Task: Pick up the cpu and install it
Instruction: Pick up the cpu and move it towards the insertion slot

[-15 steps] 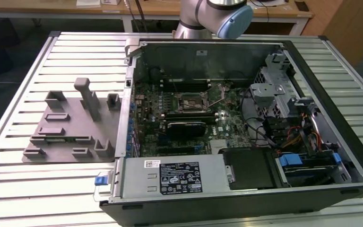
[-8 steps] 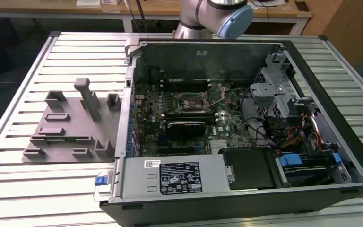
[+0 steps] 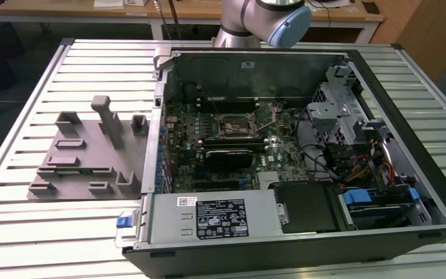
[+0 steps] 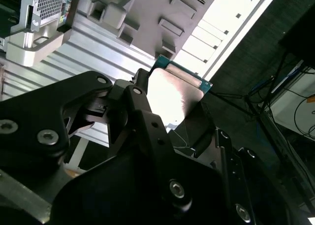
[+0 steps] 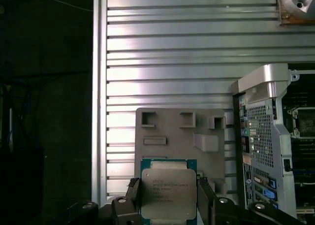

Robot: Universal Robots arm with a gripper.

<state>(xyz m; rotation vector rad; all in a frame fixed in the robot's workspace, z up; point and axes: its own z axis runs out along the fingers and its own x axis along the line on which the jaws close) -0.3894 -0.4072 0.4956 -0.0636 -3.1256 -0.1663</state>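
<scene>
The end effector (image 5: 169, 205) grips the cpu (image 5: 169, 188) by two opposite edges, holding it flat and clear above the grey holder tray (image 5: 182, 131) on the slatted surface (image 5: 172, 48), likely to spare its underside contact before the open computer case (image 3: 285, 250) alongside.

The cpu (image 5: 168, 193) is silvery-grey with a teal rim, the holder tray (image 5: 167, 129) plain grey, the table (image 5: 172, 52) ribbed silver.

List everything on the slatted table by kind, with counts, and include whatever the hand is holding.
cpu, gripped in the hand: 1
grey holder tray: 1
open computer case: 1
Total: 3
</scene>
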